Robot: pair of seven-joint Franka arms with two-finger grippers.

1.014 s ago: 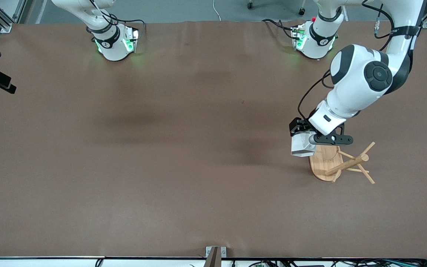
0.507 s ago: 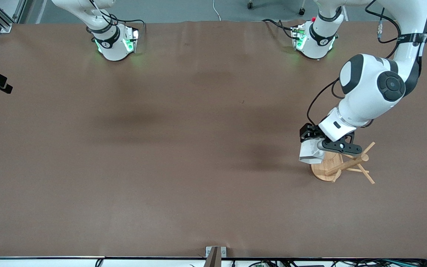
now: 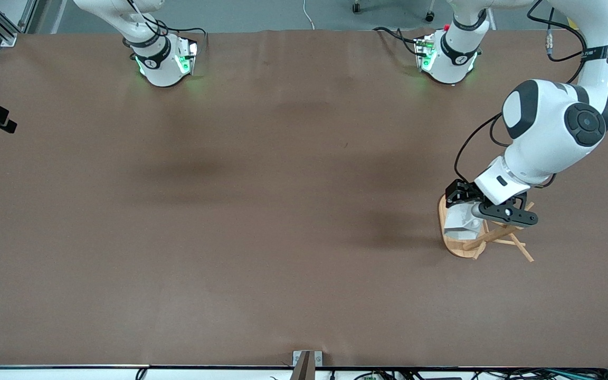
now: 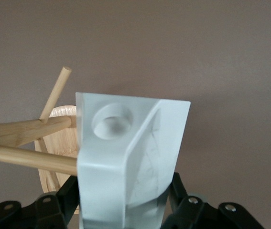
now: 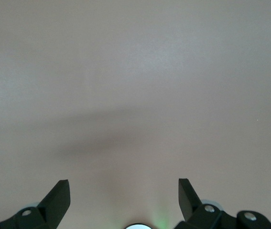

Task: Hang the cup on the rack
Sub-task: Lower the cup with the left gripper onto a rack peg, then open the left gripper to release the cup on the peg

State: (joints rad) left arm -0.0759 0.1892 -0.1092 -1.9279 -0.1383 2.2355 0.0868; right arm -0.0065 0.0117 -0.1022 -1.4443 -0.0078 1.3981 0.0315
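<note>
My left gripper (image 3: 465,211) is shut on the cup (image 3: 459,220), a white faceted cup, and holds it over the oval base of the rack (image 3: 454,245), close beside the post (image 3: 488,236). In the left wrist view the cup (image 4: 125,143) fills the space between the left gripper (image 4: 123,186) jaws. Its flat handle with the round hole (image 4: 112,120) points away from the wrist. A rack peg (image 4: 30,160) runs up to the handle's edge and is hidden there; the hole looks empty. My right gripper (image 5: 123,183) is open and empty over bare table.
The rack's angled pegs (image 3: 520,248) stick out toward the left arm's end of the table and toward the front camera. The brown table (image 3: 283,211) carries nothing else. The arm bases (image 3: 161,58) stand along the top edge.
My left gripper has carried the cup toward the left arm's end of the table, from beside the rack's base to over it and closer to the post. The right arm waits.
</note>
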